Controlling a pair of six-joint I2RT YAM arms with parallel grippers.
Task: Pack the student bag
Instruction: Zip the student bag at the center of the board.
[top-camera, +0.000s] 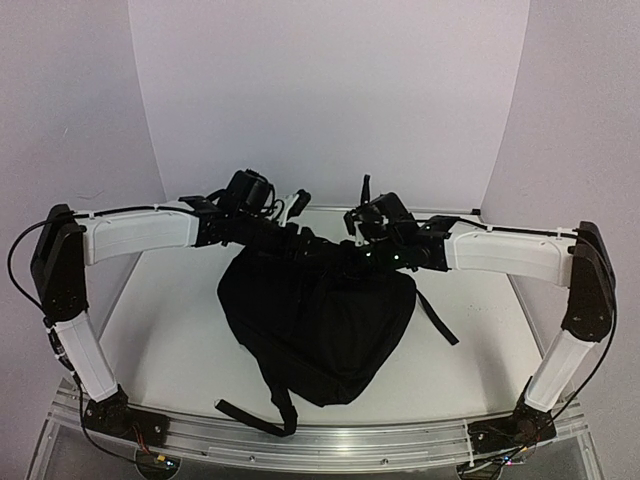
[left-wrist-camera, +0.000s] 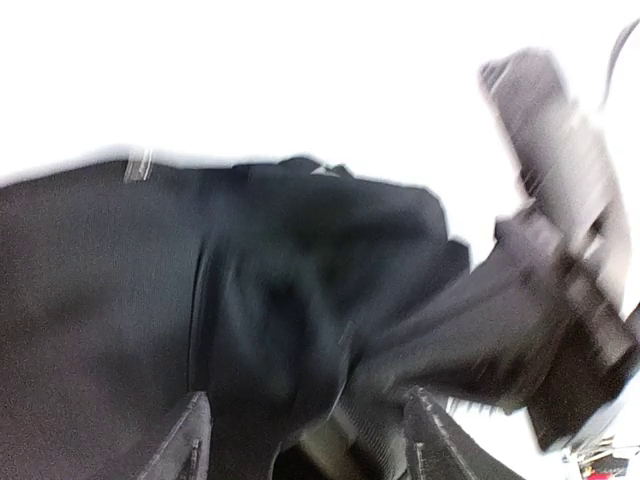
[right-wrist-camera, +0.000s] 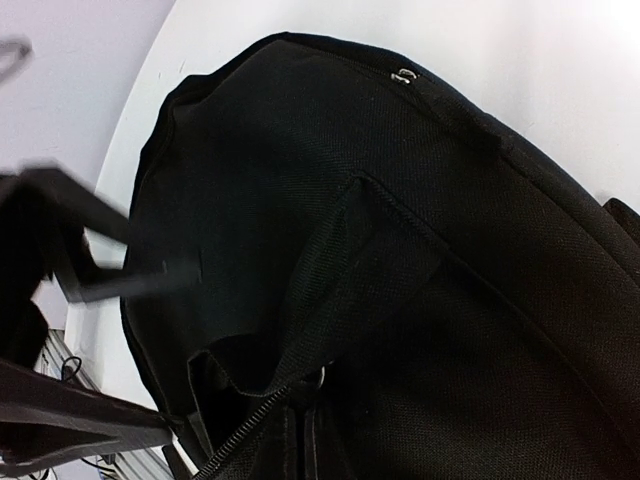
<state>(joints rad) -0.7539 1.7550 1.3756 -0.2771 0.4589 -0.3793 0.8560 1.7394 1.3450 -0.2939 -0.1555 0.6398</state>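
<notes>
The student bag (top-camera: 320, 330) lies flat at the middle of the bench (top-camera: 170, 330), its opening end toward the far edge and one strap (top-camera: 250, 415) trailing to the near edge. Both arms meet over that far end, so the step in hand is, I judge, opening the bag's mouth, not yet putting sth. inside; no item to pack shows on the bench. The left pincer (left-wrist-camera: 307, 395) is spread, w/ black cloth lying just in front of its fingers (left-wrist-camera: 195, 440) and not pinched. The right pincer (top-camera: 368, 248) is pressed together at the bag's far rim; whether it nips cloth there I cannot tell. Next move prob. needs the left pincer to close on a fold or the zip pull near the zipper (right-wrist-camera: 240, 440), while the right one holds the rim steady. Hard to make out: the left wrist view is much blurred; in the right wrist view its own shut fingers are dark against the cloth at the bottom centre, and the dark shapes at the left side are the left pincer. The bag's inside is hidden, since black on black gives little contrast.
</notes>
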